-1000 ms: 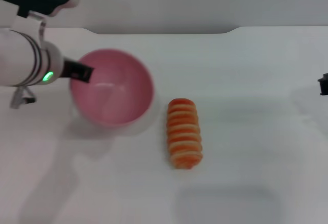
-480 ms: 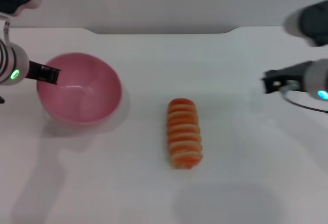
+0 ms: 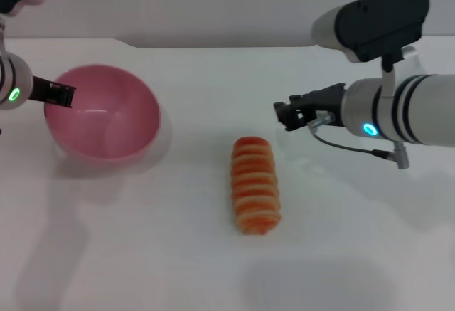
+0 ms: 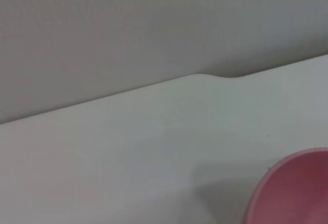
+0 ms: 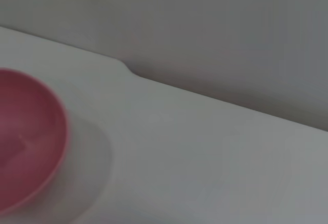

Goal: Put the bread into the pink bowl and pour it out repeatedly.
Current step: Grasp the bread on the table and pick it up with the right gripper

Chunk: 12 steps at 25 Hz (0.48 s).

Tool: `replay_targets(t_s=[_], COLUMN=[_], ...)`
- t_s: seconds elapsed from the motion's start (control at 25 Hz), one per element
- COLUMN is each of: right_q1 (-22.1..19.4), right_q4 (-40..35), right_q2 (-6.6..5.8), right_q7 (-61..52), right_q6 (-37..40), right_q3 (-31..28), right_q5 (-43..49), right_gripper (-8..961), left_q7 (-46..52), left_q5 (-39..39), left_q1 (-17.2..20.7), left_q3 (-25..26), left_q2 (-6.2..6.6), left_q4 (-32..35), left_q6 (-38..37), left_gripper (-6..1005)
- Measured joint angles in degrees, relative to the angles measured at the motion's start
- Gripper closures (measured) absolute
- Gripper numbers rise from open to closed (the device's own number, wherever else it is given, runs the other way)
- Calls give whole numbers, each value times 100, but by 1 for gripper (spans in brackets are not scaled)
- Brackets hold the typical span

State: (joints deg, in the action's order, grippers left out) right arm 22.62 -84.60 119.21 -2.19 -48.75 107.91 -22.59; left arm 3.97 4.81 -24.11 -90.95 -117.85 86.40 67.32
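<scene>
- My left hand (image 3: pixel 62 96) is at the far left, clamped on the left rim of the bowl (image 3: pixel 103 115). The dark fingers pinch the rim, so I read it as closed on the bowl.
- The bowl is held above the white surface (image 3: pixel 142 240) at the left, empty, mouth tipped a little toward the middle. It looks like thin, smooth plastic: light, stiff and likely slippery at the rim, so I judge a rim pinch could twist under a quick tilt. The left wrist view shows only a pink edge of it (image 4: pixel 292 188), and the right wrist view shows it farther off (image 5: pixel 25 131).
- The bread (image 3: pixel 254 184) lies in the middle of the surface, well apart from the bowl, its long axis running near to far, striped ridged side up. Nothing touches it.
- I expect the bread to be a light, fairly firm toy loaf. The ridges should give grip, while the rounded ends would slip. I would take it across the middle of its width, fingers on the two long flanks.
- My right hand (image 3: pixel 290 115) hovers to the right of the bread and a bit farther back, above the surface, holding nothing. I cannot tell whether its fingers are spread or closed.
</scene>
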Motion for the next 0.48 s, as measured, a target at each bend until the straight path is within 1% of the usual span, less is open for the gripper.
replay_targets(t_s=[0.08, 0.12, 0.16, 0.36, 0.48], right_q1=[50, 71, 82, 234, 451], right_q4=[67, 118, 163, 613, 1003], right_q2=[1, 0, 0, 4, 1], right_q7=[-67, -97, -110, -201, -209], right_q6=[9, 20, 26, 257, 458], right_q3=[8, 4, 2, 107, 242], right_q5=[-17, -20, -21, -95, -466], right_gripper=[830, 809, 789, 596, 464], left_q7=[0, -72, -72, -98, -120], left_q5=[0, 1, 1, 3, -16], left_q1=[0, -35, -35, -89, -113], left_q3=[0, 113, 113, 146, 148], left_q2=[0, -2, -2, -1, 3], left_q4=[0, -28, -28, -32, -34], left_q6=[0, -57, -57, -74, -102], left_gripper=[951, 951, 951, 951, 951])
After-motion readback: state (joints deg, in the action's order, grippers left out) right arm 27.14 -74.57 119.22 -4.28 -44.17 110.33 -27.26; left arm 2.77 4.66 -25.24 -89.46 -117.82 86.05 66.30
